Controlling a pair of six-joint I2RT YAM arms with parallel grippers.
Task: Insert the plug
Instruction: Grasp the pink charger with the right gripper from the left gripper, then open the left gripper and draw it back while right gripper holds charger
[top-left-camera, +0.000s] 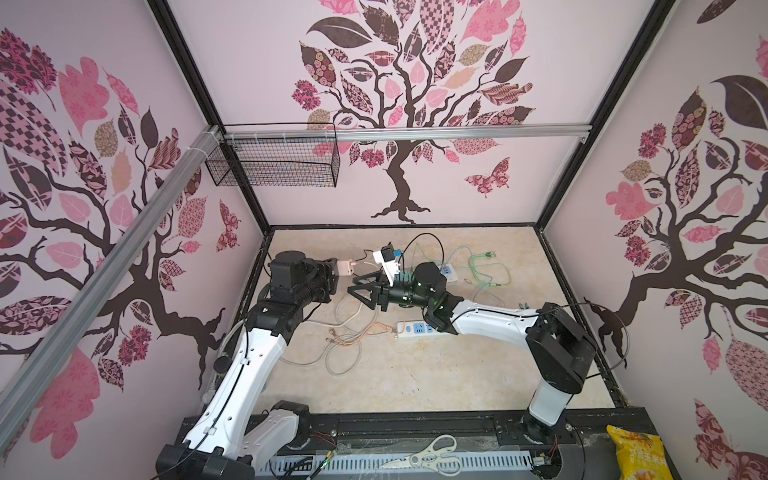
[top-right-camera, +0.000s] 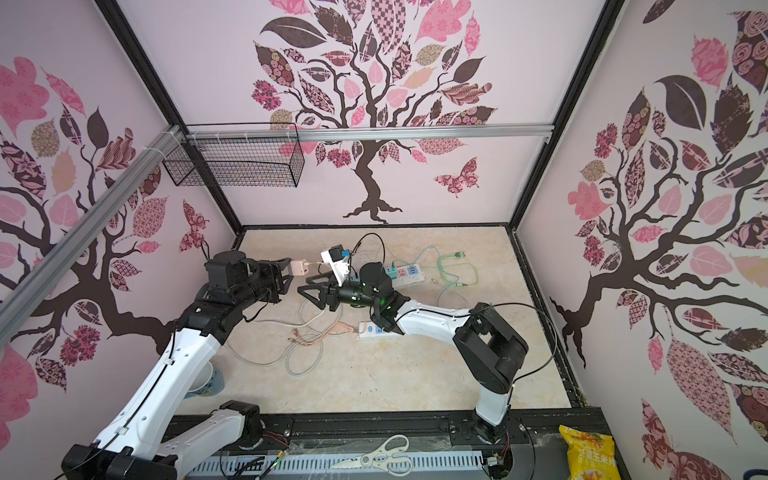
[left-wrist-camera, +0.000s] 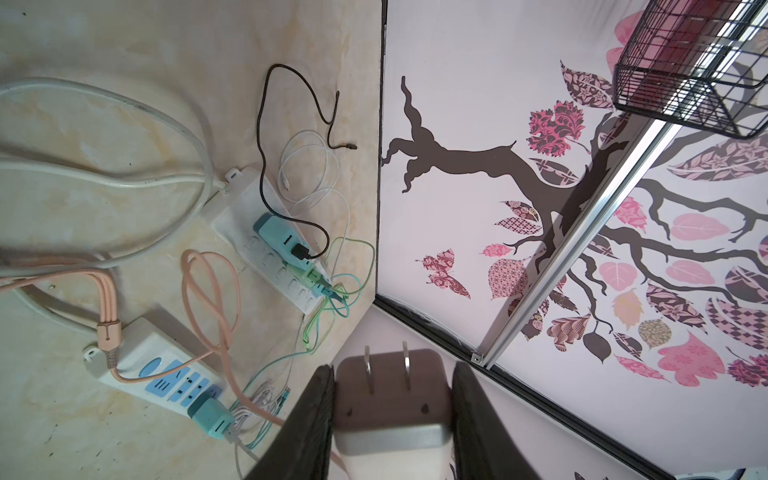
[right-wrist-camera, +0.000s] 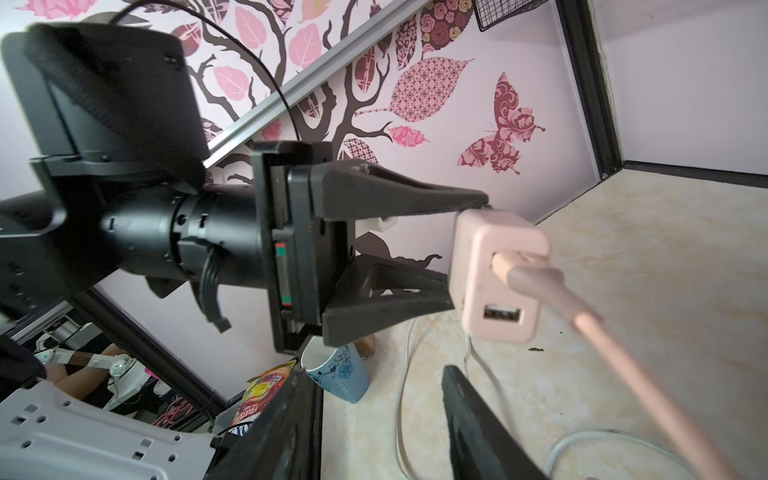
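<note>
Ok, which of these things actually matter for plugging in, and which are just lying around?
Job: pink plug, clamped in the jaws of the left gripper; pink cable; blue-socket power strip; far power strip.
Lying about: scissors; snack bag; paper cup; wire basket.

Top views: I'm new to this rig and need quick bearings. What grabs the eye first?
The pink-and-brown tree murals on all three walls dominate. Above the table's left part, the left pincer holds a pale pink charger in the air, facing the empty right pincer. Tangled cables and a white power strip sprawl on the table below.
</note>
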